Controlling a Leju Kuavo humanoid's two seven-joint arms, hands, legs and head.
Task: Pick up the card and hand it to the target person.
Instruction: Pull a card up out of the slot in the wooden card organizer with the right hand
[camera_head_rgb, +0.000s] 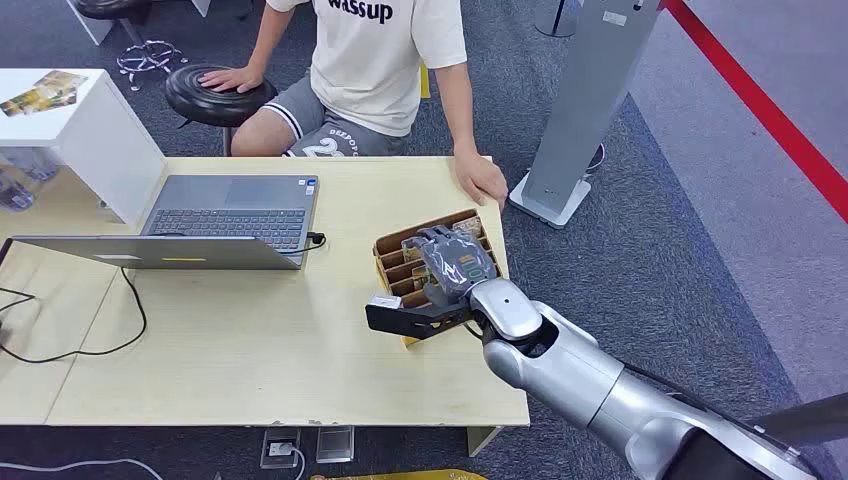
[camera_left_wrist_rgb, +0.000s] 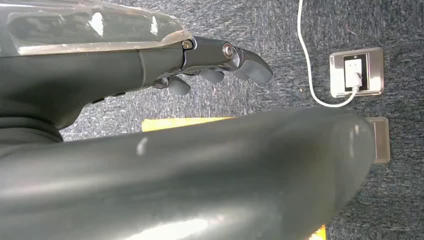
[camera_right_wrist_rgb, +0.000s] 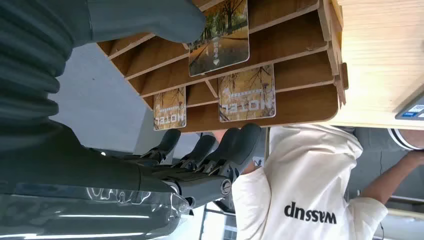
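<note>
Head view: right hand poised over the rack, fingers apart and empty, thumb beside a card. Person waits opposite, ready to receive.

Person's white T-shirt bore the black word "wassup", cut off at the top in the head view and inverted in the right wrist view. Grey shorts showed white lettering, only partly readable. Two cards in the wooden rack read "HOTEL", also inverted in the right wrist view.
</note>
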